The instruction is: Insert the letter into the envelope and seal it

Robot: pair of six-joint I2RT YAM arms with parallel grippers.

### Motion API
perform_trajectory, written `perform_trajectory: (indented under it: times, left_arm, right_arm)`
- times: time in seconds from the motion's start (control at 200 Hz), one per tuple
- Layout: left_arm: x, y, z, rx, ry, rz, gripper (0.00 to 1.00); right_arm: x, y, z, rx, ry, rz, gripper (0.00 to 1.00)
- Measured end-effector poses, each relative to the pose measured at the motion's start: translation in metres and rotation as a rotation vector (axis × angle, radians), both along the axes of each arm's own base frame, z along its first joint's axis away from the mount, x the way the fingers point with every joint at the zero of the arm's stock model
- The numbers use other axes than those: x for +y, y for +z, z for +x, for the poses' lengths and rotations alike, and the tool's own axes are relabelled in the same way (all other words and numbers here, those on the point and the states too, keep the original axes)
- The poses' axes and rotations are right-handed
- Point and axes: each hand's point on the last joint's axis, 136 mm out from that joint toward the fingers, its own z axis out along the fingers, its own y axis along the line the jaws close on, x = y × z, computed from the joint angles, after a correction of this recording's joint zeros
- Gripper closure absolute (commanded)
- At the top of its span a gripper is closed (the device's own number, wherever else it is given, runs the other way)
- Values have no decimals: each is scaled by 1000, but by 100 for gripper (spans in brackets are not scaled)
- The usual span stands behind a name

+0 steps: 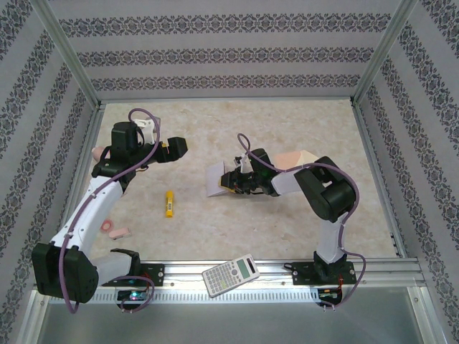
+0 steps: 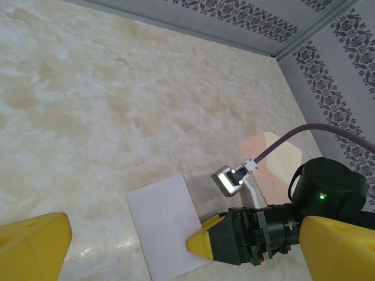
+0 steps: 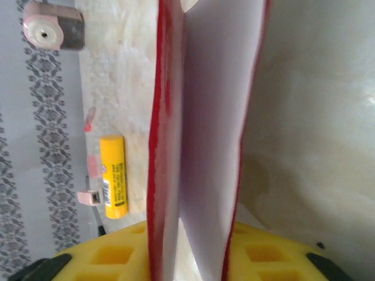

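The letter is folded, its plain white back up, and lies on the table mid-scene. My right gripper reaches it from the right. In the right wrist view the letter's two red-edged leaves stand spread apart between the yellow fingers of the right gripper, whose jaws are parted. The left wrist view has one yellow right fingertip lying over the letter's edge. The peach envelope lies flat behind the right arm. My left gripper hovers wide open to the left, holding nothing.
A yellow glue stick lies left of the letter. A calculator rests on the front rail. A small pink item lies near the left arm and a pink sharpener-like object by the left wall. Metal frame posts border the table.
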Motion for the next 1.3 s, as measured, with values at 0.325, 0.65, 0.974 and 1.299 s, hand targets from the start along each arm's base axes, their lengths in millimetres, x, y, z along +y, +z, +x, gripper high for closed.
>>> perform_trajectory:
  times: [0.325,0.65,0.974,1.299]
  left_arm:
    - [0,2,2,-3,-2,-17,0]
    - [1,1,3,-5,4,-20,0]
    - [2,0,3,-1,7,-24,0]
    - [2,-2,4,3,8,-23,0]
  right_arm:
    - [-14,18,4,-28,-37,-115,39]
    - [-43,69,14,-167,-109,-281,32]
    - [-138,101,37,-231,-298,-445,27]
    - [-245,101,58,-214,-465,-659,26]
